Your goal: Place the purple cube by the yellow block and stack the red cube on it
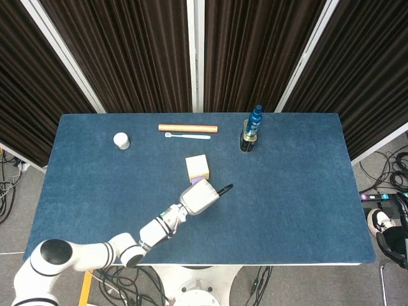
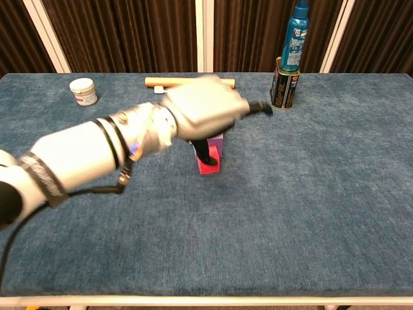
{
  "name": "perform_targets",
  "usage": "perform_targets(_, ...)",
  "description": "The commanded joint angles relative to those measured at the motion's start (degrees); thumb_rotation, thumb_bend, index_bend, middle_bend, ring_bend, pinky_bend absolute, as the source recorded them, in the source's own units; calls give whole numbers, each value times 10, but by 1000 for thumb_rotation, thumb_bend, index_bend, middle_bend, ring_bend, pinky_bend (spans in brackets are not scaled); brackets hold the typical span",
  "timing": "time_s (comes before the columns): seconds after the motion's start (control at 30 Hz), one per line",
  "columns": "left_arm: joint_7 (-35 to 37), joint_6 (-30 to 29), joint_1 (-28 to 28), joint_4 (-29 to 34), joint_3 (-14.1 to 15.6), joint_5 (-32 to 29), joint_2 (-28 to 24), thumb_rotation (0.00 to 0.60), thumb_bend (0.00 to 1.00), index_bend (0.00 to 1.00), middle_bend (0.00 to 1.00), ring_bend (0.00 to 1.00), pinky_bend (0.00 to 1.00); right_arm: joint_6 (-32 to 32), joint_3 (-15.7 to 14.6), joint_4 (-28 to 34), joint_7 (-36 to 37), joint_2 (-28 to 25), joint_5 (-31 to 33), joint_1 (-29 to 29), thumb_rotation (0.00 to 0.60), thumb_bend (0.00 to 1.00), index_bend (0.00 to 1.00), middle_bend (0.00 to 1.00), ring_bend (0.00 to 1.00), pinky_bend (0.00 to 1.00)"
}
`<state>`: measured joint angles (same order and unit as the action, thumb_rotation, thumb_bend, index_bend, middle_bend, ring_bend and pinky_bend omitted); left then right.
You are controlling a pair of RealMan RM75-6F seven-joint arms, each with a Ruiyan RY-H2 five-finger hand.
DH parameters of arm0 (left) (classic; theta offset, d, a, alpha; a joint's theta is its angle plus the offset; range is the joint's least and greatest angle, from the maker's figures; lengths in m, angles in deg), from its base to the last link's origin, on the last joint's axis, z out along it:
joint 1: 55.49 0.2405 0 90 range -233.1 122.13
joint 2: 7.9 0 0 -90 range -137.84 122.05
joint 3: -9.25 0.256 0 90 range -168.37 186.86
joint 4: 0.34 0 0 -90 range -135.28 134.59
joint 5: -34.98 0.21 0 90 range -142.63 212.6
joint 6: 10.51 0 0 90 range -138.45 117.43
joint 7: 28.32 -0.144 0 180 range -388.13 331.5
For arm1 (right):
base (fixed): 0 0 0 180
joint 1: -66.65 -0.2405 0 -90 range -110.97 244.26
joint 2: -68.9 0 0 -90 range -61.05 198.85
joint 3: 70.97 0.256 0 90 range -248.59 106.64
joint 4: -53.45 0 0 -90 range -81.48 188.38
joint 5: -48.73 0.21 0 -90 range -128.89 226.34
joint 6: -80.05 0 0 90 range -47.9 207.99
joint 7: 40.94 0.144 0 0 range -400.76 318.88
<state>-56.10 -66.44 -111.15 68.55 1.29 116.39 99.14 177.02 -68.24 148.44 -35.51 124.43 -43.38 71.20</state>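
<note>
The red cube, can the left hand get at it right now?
Probably yes: the left hand hovers directly over the red cube, a dark finger reaching down to it, and nothing stands between them.

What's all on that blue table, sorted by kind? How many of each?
Blocks and cubes: 3 — yellow block, purple cube, red cube
Bottles: 1
Cans: 1
Small white jars: 1
Wooden rods: 1
Toothbrushes: 1
Total: 8
</note>
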Motion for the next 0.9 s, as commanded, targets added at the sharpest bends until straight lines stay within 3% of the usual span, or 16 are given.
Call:
perform_targets(0.03,61,-70,70,136,-19,-26,-121,600,0,175,858,883,941,-4,1,-2,2,-1,0,-2,600,239,0,73,0,66)
perform_targets(0.2,99,-102,151,224,-33,-114,-264,600,0,219,667,656,791,-24,0,-7,7,1,-3,-16,600,241,0,57,0,66)
perform_targets(0.37,159,-157,235,204,-21,-156,-320,600,0,278,459,416,442,-44,1,-22,17,11,-9,-32,600,240,0,32,0,67)
perform_targets(0.47,216,-187,281,181,0,-137,-336,600,0,278,362,316,333,-57,1,-30,17,18,-12,-43,600,241,0,19,0,67)
perform_targets(0.73,282,-272,384,135,58,-82,-349,600,0,278,329,286,292,-58,5,-42,12,39,-16,-55,600,242,0,7,0,57)
perform_targets(0.9,285,-311,424,142,73,-60,-360,600,0,278,329,286,285,-60,3,-42,3,45,-9,-53,600,242,0,7,0,55)
